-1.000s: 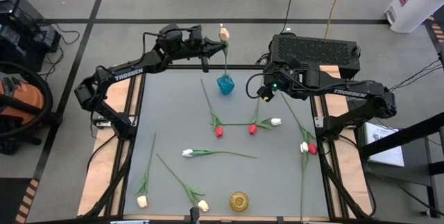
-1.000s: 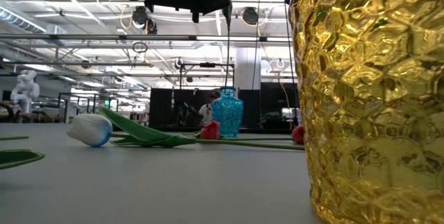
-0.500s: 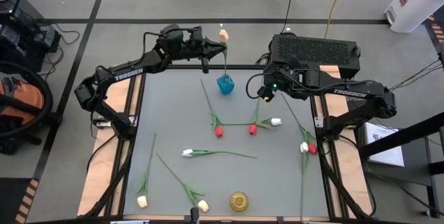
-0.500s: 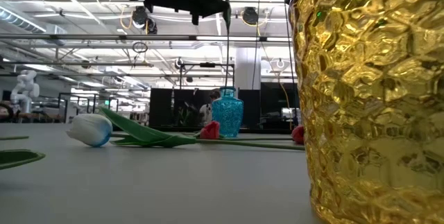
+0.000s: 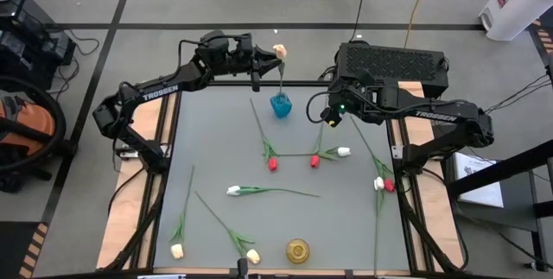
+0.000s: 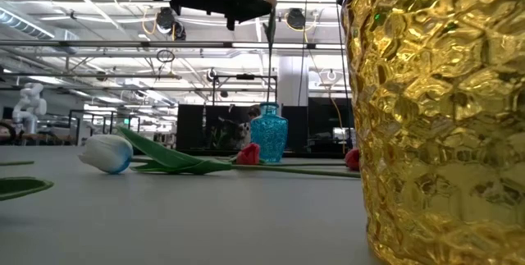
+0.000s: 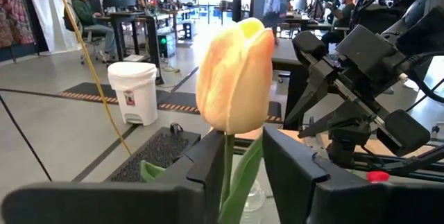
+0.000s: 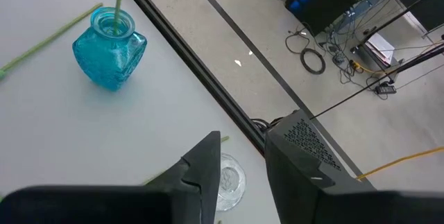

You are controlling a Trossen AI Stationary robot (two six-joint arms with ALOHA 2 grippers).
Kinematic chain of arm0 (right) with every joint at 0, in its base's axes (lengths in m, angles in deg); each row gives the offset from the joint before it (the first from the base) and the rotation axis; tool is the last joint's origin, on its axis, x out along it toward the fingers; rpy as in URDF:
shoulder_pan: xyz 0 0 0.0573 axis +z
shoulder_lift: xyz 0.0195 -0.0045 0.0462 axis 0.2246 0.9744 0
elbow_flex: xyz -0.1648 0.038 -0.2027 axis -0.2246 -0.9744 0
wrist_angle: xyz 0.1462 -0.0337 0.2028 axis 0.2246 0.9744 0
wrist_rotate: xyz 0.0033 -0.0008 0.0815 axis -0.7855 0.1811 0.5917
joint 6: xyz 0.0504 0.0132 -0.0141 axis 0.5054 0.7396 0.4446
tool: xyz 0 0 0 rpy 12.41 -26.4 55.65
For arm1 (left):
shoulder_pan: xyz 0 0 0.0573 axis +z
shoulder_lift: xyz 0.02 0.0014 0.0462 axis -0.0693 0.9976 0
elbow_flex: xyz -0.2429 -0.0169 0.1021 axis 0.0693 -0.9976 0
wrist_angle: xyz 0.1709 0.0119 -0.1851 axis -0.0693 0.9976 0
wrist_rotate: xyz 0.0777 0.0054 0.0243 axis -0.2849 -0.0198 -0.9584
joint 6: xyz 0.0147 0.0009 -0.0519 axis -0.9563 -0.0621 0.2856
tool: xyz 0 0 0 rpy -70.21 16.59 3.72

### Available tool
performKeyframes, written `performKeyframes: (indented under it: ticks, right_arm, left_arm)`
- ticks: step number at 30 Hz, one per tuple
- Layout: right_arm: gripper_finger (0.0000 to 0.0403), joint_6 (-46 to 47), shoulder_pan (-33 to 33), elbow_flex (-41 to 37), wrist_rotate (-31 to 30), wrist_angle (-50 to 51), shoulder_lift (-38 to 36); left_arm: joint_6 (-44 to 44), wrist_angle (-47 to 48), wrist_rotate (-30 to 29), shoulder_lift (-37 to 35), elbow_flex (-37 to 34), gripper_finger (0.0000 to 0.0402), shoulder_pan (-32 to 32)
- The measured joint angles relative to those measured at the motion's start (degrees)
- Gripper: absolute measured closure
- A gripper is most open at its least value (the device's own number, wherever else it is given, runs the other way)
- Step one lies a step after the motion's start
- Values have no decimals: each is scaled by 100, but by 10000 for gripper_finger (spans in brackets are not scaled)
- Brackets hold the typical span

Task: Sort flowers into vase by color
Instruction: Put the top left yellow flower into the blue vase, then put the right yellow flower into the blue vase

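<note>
A cream-yellow tulip stands upright with its stem in the blue vase (image 5: 281, 104) at the table's far edge. Its bud (image 7: 234, 75) rises just above my left gripper (image 7: 243, 148). That gripper reaches in level from the left and is open, one finger on each side of the stem. My right gripper (image 8: 243, 151) hovers open to the right of the blue vase (image 8: 109, 52), tilted downward, with nothing between its fingers. Red, white and cream tulips lie flat on the table. My left gripper's fingers stand apart, level, on either side of the stem just under the bud (image 7: 227, 156). The stem runs close along one finger's (image 7: 211, 156) inner face; whether it touches it I cannot tell. The stem's lower end rests in the blue vase.
A gold vase (image 5: 297, 250) stands at the near edge, filling the low view's right (image 6: 443, 117). A clear glass vase (image 8: 229, 177) sits below my right gripper. Loose tulips lie mid-table (image 5: 272, 164), (image 5: 233, 190), near left (image 5: 177, 250) and right (image 5: 384, 184).
The cream-yellow tulip has slid down between my left gripper's fingers. Its bud now sits lower, close over the gripper, and its stem is deeper in the blue vase. Both arms have kept still.
</note>
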Motion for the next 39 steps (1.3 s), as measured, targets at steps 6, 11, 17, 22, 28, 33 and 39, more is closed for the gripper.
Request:
performKeyframes:
  ticks: [6, 11, 17, 22, 28, 33, 39]
  right_arm:
    - [298, 0, 1, 0, 1, 0, 0]
    - [298, -1, 1, 0, 0, 1, 0]
    - [298, -1, 1, 0, 0, 0, 0]
    - [298, -1, 0, 0, 1, 1, 0]
    - [298, -1, 1, 0, 1, 2, 0]
    - [298, -1, 1, 0, 1, 2, 0]
    - [298, -1, 1, 0, 1, 4, 0]
  left_arm:
    - [-45, 109, 0, 0, 0, 273, 0]
    - [-200, 342, -2, 0, 0, 271, -26]
    - [-448, 553, -4, 0, 0, 271, -124]
    - [-455, 781, -24, 0, 0, 271, -153]
    - [-467, 1291, -92, -2, 0, 271, -153]
    - [-618, 1624, -109, -2, 0, 271, -153]
    - [-608, 1756, -131, -1, 0, 271, -153]
